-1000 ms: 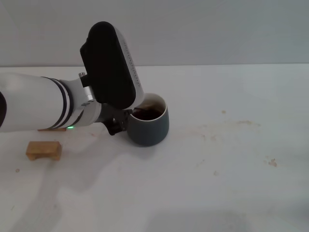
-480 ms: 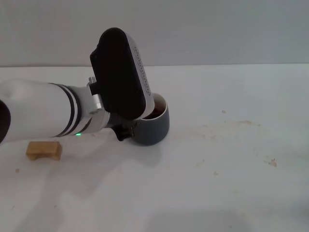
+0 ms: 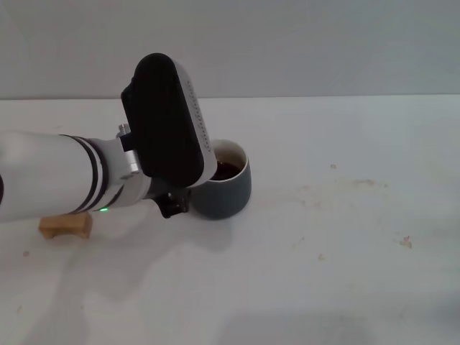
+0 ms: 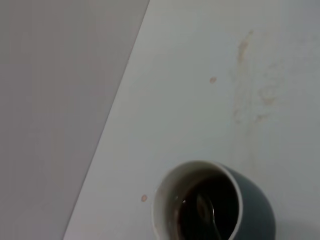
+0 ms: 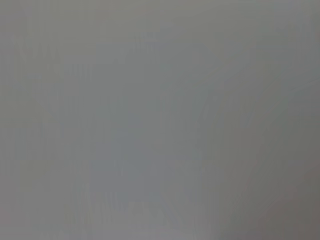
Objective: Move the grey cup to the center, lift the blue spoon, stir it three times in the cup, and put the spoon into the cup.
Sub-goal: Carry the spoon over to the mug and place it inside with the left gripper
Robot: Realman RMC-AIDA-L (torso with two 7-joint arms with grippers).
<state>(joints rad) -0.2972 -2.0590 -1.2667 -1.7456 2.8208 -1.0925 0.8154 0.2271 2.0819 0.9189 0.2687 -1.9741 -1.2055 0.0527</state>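
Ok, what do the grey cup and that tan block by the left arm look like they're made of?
The grey cup looks ceramic: smooth matte slate outside, glossy off-white inside and rim, holding dark liquid. In the left wrist view a metallic glint in the liquid may be a spoon bowl, though that is uncertain. The tan block looks like unfinished wood, judging by its matte, warm colour. The table appears smooth white laminate, lightly stained.

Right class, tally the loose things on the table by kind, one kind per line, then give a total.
Cups: 1, the grey cup
Spoons: 1, the blue spoon, its bowl in the cup's dark liquid
Wooden blocks: 2, the tan block and one behind the left arm
Total: 4
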